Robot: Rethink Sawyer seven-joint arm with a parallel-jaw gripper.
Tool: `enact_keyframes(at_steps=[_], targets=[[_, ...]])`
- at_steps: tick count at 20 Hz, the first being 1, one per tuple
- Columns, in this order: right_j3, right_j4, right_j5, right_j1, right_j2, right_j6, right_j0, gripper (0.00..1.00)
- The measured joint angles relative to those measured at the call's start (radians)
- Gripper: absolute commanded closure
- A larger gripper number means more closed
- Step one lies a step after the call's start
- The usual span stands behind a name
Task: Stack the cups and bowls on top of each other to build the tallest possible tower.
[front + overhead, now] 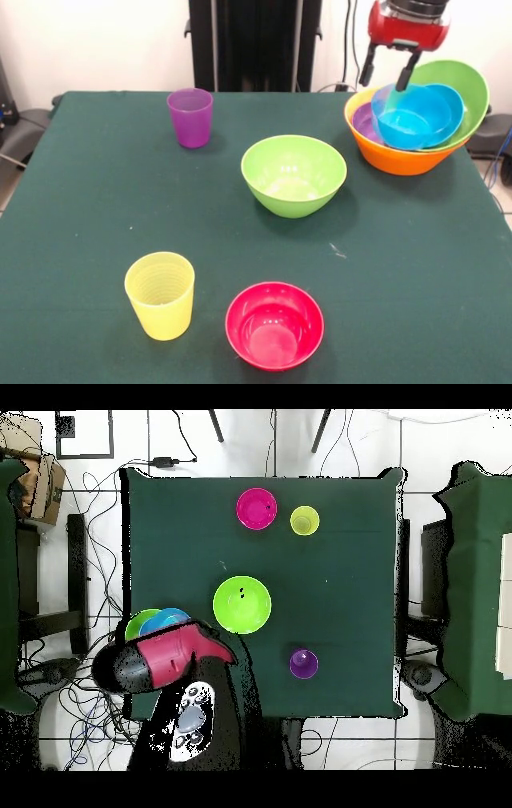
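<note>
Bright, even light is falling from above. The glossy pink-red plastic bowl and the glossy lime green plastic bowl are showing soft white shine inside. Small, faint shadows are lying beside them on the dark green cloth counter. Everything is looking clear.

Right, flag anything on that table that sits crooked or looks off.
The tower is untidy: inside the orange bowl, the blue bowls and a green bowl lean on their sides instead of nesting flat. The open gripper hovers right above them. The remaining bowls and both cups stand upright; nothing is spilled or damaged.
</note>
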Motion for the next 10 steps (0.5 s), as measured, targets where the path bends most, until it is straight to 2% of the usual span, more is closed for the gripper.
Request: enact_keyframes(at_steps=[3, 10], targets=[[-0.019, 0.000, 0.000, 0.016, 0.013, 0.000, -0.059, 0.00], [-0.069, 0.000, 0.000, 0.055, 0.024, 0.000, -0.121, 0.00]])
